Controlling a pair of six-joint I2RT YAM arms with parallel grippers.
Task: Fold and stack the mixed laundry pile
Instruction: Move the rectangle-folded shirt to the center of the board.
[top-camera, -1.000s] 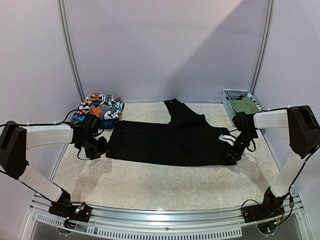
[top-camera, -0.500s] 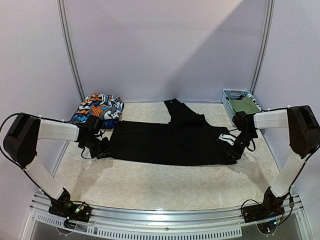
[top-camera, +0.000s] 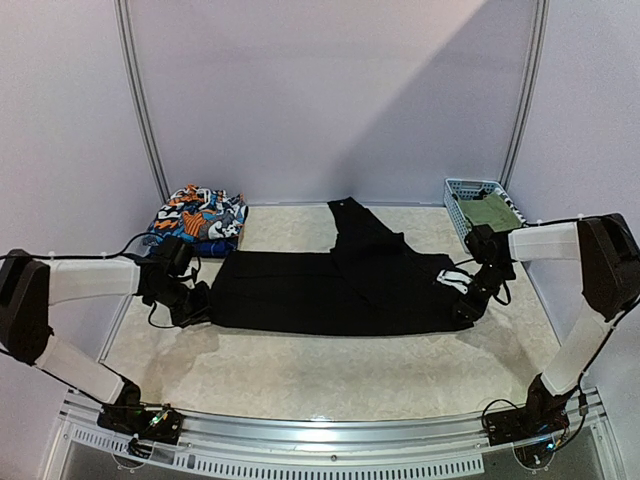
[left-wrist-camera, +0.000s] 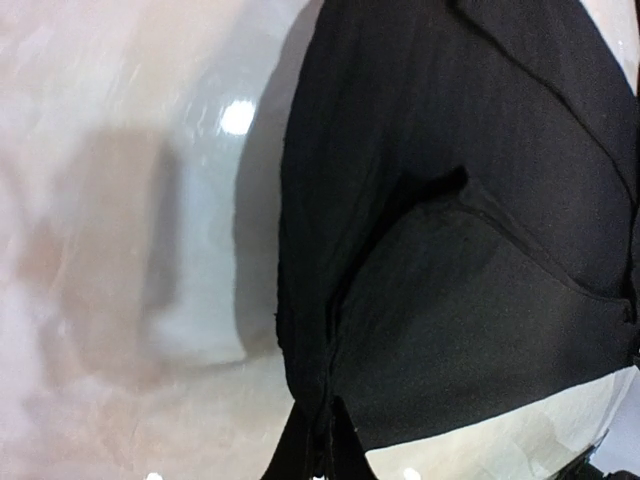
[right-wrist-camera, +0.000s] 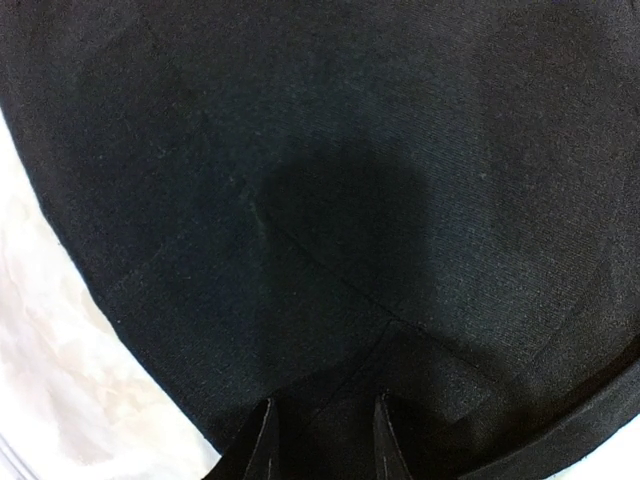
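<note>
Long black trousers (top-camera: 330, 292) are stretched left to right across the middle of the worktop (top-camera: 300, 375), lying flat, with one dark section angled away toward the back wall. Near edge of the cloth runs fairly straight, and a broad strip of pale worktop shows between it and the arm bases, so that's where the room is. It's tighter at the back. The orange-blue-white print (top-camera: 195, 217) sits bunched in the far-left corner, near the trousers' left end but not touching it. Over in the far-right corner there's the light-blue basket (top-camera: 462, 186) with an olive-green T-shirt (top-camera: 490, 212) inside, and the right forearm reaches across just in front of it.

Now the left claw (top-camera: 197, 303): it's right at the trousers' left end, low on the worktop. From the wrist view the fingers (left-wrist-camera: 318, 450) are pressed together, and the black edge runs straight into them, so it's clamped on the fabric there. Bare worktop shows beside that edge.

Right claw (top-camera: 463, 303) is down at the opposite end, on the near-right corner of the trousers. Its fingertips (right-wrist-camera: 262, 440) stand partway apart, nowhere near wide, and sit on the black cloth, with a seam running up between them. Pale worktop peeks out just beyond the curved edge on that side.
</note>
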